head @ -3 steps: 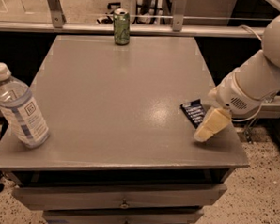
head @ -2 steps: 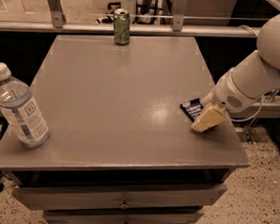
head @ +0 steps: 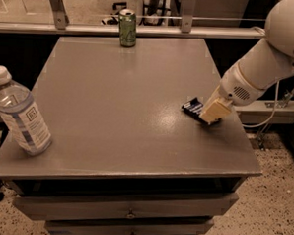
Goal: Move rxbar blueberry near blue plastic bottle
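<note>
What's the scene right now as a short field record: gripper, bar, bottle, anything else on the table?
gripper: gripper low at the table's right side, over the right end of the bar
bar: rxbar blueberry lying flat on the table, right of centre, partly hidden by the gripper
bottle: blue plastic bottle standing at the front left corner, cap on
bar to bottle: far apart, on opposite sides of the table
other: green can upright at the back edge
task state: bar not yet near the bottle

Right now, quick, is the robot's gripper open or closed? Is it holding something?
Gripper: down at the rxbar blueberry on the table; open, closed or holding cannot be told.
</note>
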You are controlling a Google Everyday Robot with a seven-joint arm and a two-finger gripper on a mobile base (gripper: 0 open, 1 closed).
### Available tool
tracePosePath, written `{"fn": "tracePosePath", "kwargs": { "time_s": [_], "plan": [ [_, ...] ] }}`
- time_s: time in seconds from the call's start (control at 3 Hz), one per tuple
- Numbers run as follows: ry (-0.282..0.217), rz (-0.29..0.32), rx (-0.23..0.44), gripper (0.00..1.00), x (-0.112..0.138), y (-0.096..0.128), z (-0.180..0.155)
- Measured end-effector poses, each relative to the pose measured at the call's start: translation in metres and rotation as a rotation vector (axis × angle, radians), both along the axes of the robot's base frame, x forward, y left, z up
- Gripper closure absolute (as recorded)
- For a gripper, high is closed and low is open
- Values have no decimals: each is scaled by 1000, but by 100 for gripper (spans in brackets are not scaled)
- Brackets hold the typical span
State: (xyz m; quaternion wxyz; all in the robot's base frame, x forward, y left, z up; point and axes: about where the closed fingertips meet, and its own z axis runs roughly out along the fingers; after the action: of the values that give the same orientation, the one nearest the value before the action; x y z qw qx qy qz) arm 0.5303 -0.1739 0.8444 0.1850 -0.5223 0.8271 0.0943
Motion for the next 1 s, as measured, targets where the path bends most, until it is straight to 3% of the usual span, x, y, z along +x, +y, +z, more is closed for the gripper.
{"fn": "tracePosePath", "kwargs": {
  "time_s": [0.33, 1.0],
  "plan": [
    [7, 38, 29, 100, 6, 14, 10],
    [-19, 241, 114, 100, -7, 80, 40]
  ]
}}
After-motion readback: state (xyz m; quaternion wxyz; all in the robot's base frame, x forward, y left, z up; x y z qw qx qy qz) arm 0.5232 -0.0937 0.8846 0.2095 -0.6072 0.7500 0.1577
